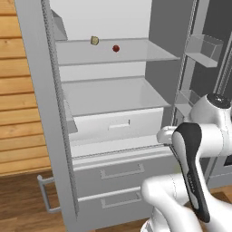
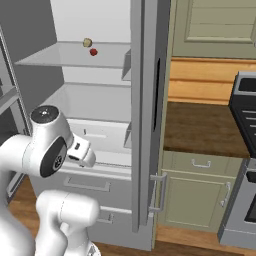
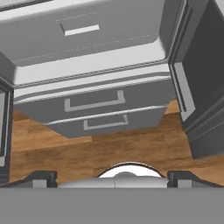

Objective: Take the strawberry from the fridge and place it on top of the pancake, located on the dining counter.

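Note:
The fridge stands open in front of me, with pale shelves above and two bottom drawers. The strawberry, tiny and dark red, lies on the upper shelf, also seen as the strawberry from the right side. My gripper is open with nothing between its fingers. It hangs low before the fridge, pointing down at the drawers and the wooden floor, well below the berry's shelf. The pancake and the dining counter are out of view.
A yellowish-tan lump sits just left of the berry on the same shelf. The left door and the right door with bins flank the opening. A wooden counter over green cabinets and a stove stand to the right.

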